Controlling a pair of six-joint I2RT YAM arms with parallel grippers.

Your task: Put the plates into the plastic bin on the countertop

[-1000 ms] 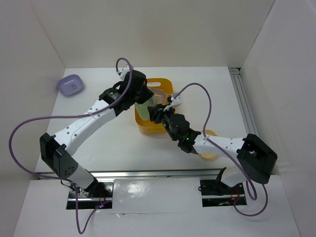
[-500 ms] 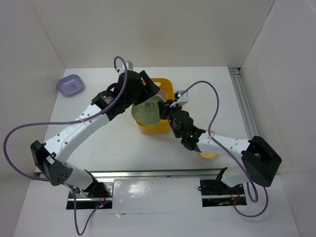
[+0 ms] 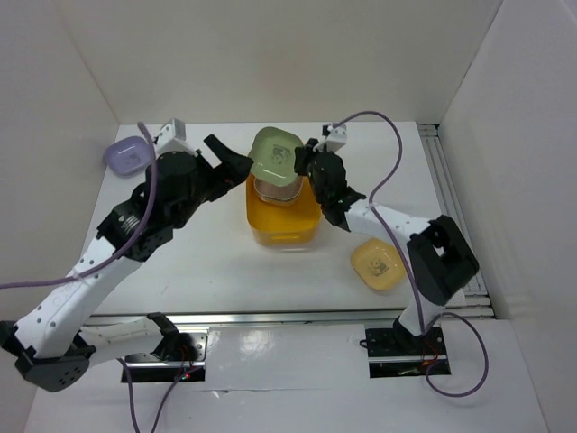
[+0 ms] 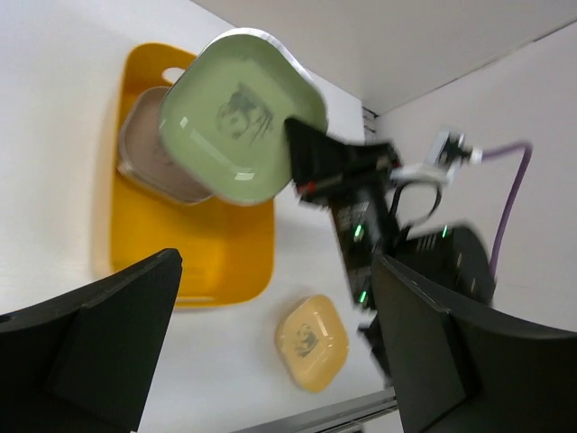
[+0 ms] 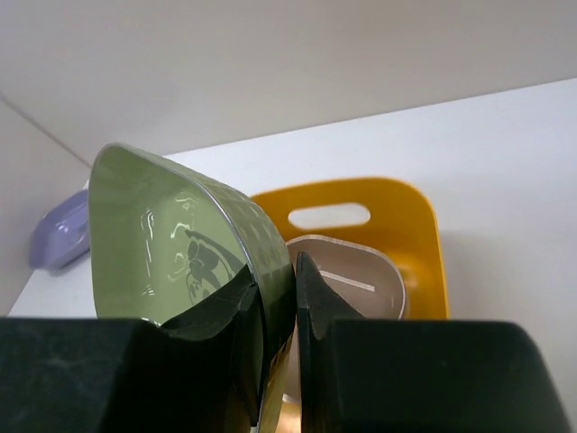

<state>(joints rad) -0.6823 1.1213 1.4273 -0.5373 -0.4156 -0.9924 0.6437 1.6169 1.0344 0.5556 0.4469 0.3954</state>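
While the right gripper [image 5: 277, 289] pinches the rim of the green plate [image 3: 275, 155], the dish hangs tilted beside its fingers, above the far end of the plastic bin [image 3: 284, 233]. A brown plate [image 3: 278, 190] sits in the bin below. The left gripper [image 4: 275, 262] is spread wide and empty, with the bin just ahead of its fingertips.

Under my right pincer [image 3: 303, 168]: the green plate [image 3: 276, 155] it grips hangs over stacked dishes [image 3: 278, 190] in the plastic bin [image 3: 284, 230].
Back from it, toward my bases: bare bin floor, room there.
To its left: my left pincer [image 3: 233, 155], spread wide, crowds the bin's rim.
Behind it, rightward: pale yellow dish [image 3: 377, 263] on the countertop [image 3: 198, 262].
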